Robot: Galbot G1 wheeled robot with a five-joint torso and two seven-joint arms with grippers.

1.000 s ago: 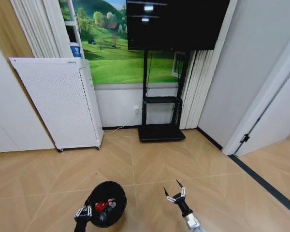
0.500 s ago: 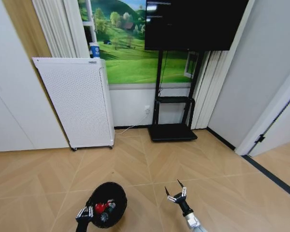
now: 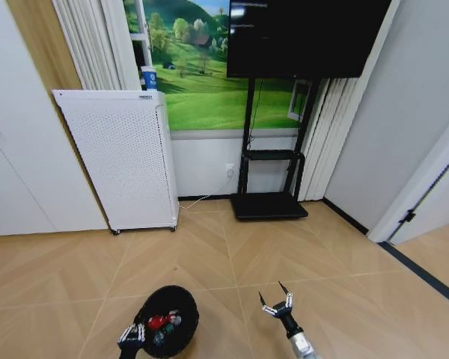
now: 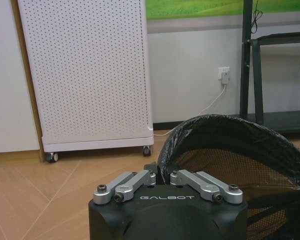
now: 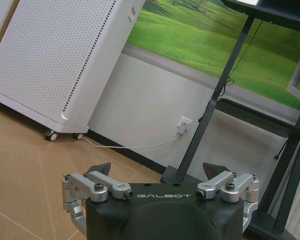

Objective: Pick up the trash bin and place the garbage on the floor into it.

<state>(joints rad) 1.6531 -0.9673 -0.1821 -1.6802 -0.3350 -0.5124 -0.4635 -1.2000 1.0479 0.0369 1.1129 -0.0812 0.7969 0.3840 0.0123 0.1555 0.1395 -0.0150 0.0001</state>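
While left end effector [image 3: 131,334] grips trash bin [image 3: 168,329], garbage [image 3: 159,323] half-hidden

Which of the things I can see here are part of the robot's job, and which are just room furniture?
Part of the job:
- trash bin, held at its rim by the left end effector
- garbage, red-and-white pieces lying inside the bin
- right end effector, open and empty above the floor

Just standing about:
- white perforated appliance
- TV stand
- TV
- wall socket
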